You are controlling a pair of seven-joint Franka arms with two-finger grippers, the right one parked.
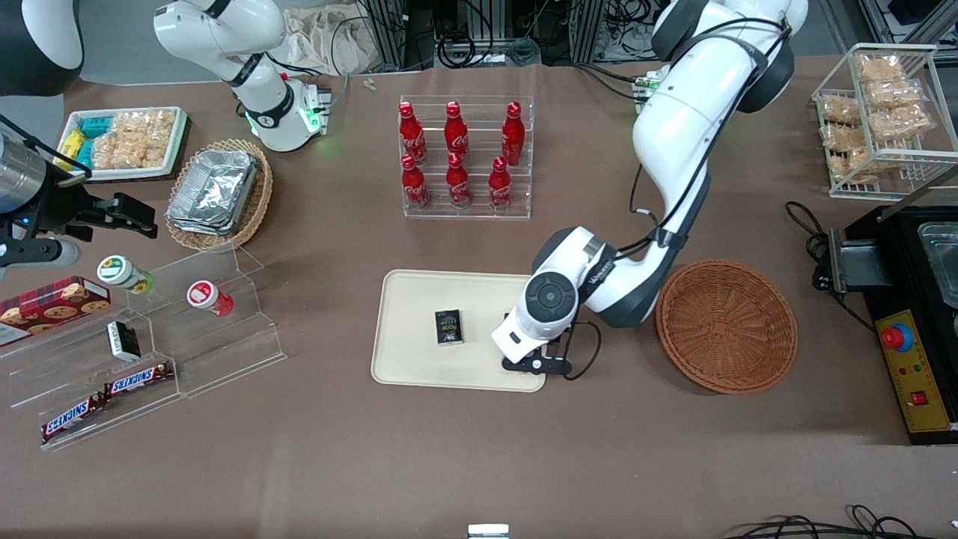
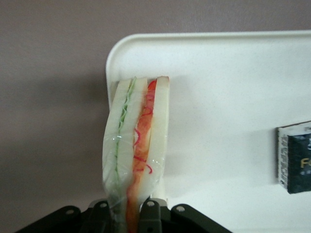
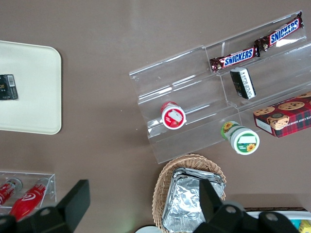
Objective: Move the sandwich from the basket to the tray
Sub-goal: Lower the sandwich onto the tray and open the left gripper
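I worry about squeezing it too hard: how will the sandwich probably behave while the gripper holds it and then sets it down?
The sandwich, pinched in the gripper over the tray, looks soft: its bread bulges, so it probably squashes. Its clear wrap may be slippery. Held on a narrow edge, it would likely stay upright when released.

Light: we see even, soft overhead lighting, bright across the brown table [image 1: 479, 449].
Shadows: faint; a soft one lies under the gripper [image 1: 535, 364] at the tray [image 1: 404, 359] edge.
Glare: the foil containers [image 1: 213, 191] shine; the tray washes nearly white in the wrist view.
Focus: the sandwich [image 2: 138, 145] looks slightly soft up close; the front view is sharp.
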